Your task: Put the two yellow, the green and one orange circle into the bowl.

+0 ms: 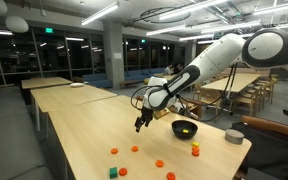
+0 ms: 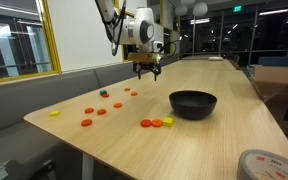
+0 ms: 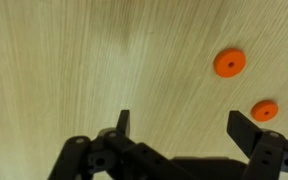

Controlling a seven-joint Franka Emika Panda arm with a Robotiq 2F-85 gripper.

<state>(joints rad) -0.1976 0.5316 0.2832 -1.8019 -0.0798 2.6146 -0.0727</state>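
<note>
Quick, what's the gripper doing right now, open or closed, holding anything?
Gripper: open, nothing between its fingers.

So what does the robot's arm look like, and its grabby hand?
The arm is white, made of fat rounded tubes with darker rings at the joints. A dark cable seems to loop beside its wrist. The gripper is black, with two jointed fingers that end in blunt, flat pads.
</note>
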